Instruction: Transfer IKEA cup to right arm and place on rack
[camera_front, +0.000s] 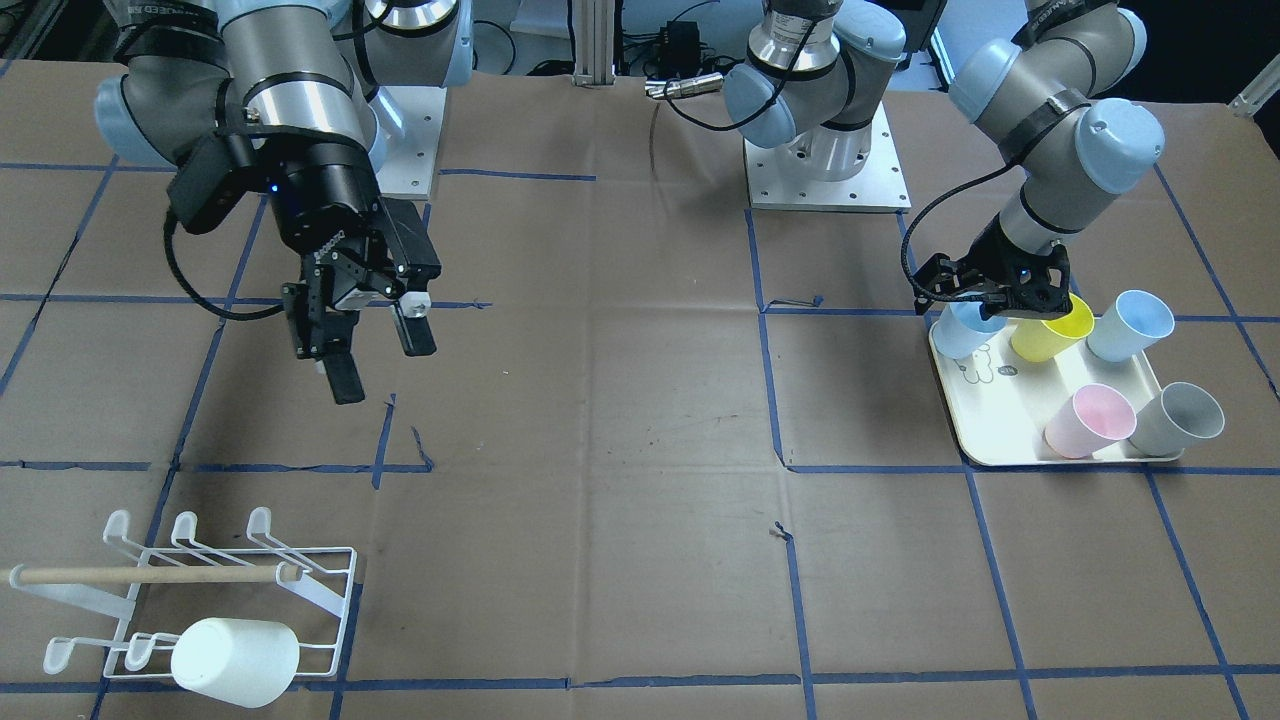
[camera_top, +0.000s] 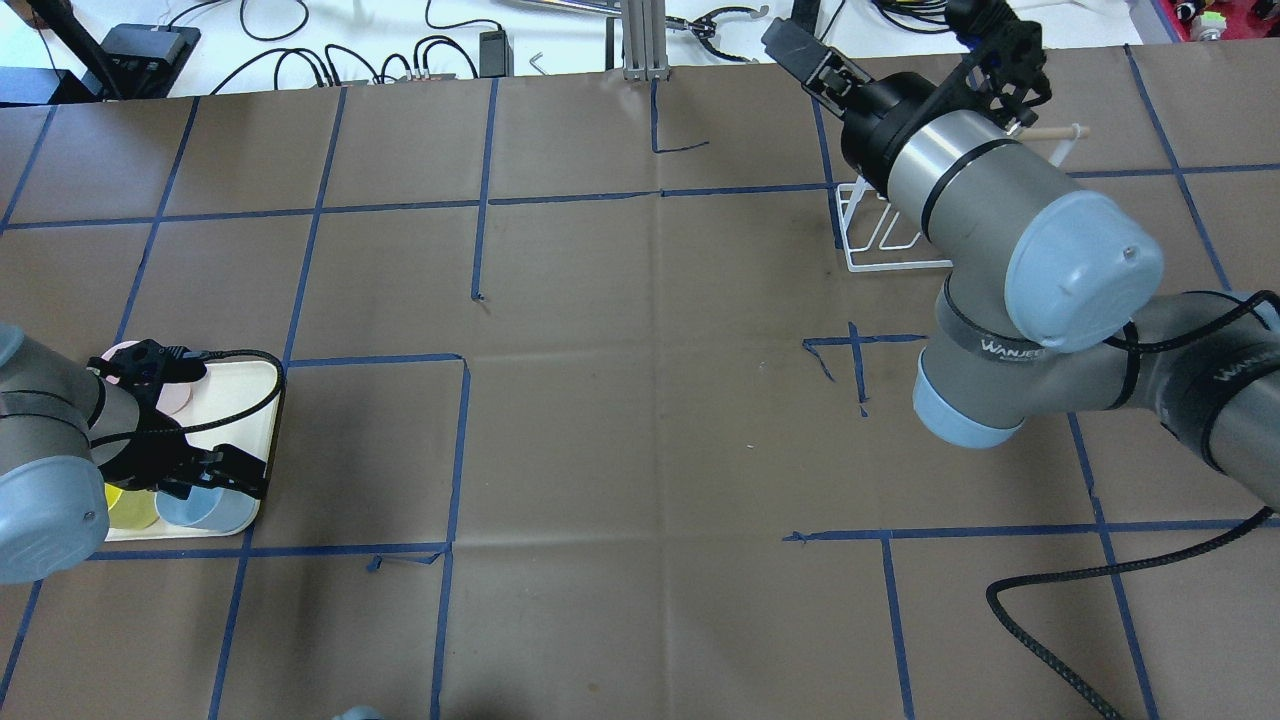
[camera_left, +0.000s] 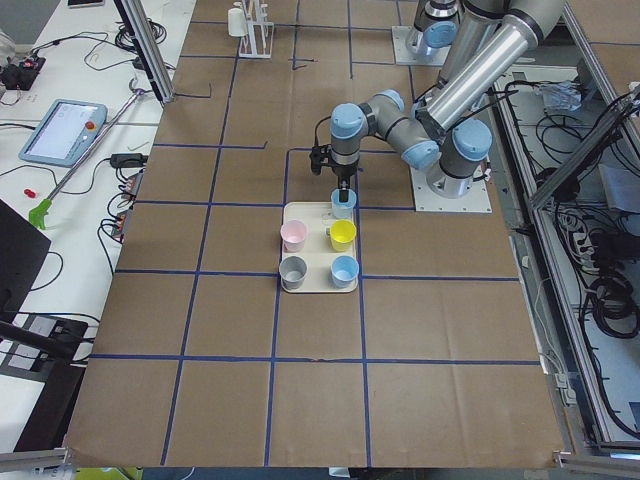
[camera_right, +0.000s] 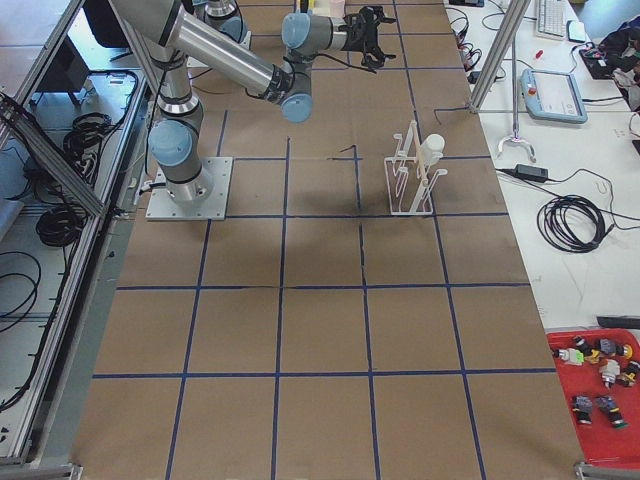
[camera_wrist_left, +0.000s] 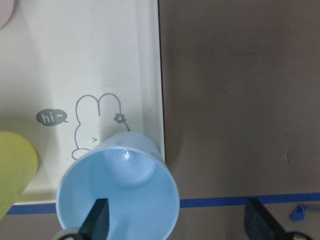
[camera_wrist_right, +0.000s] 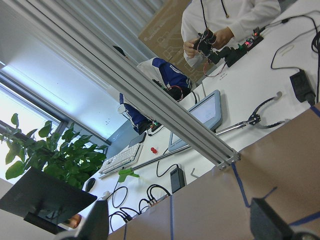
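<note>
A light blue IKEA cup (camera_front: 960, 330) stands mouth up at the corner of the cream tray (camera_front: 1000, 445), by the bunny drawing. My left gripper (camera_front: 1000, 308) hangs right over it, open. In the left wrist view one finger (camera_wrist_left: 99, 220) dips inside the cup (camera_wrist_left: 117, 195) and the other stays well outside the rim. The right gripper (camera_front: 378, 355) hovers open and empty above the table, far from the cup. At the table's other end stands the white wire rack (camera_front: 215, 585) with its wooden dowel, and a white cup (camera_front: 235, 660) hangs on it.
The tray also holds a yellow cup (camera_front: 1052, 330), another light blue cup (camera_front: 1130, 325), a pink cup (camera_front: 1090, 420) and a grey cup (camera_front: 1178, 418). Brown paper with blue tape lines covers the table. A person (camera_wrist_right: 230, 20) stands beyond the table's far edge.
</note>
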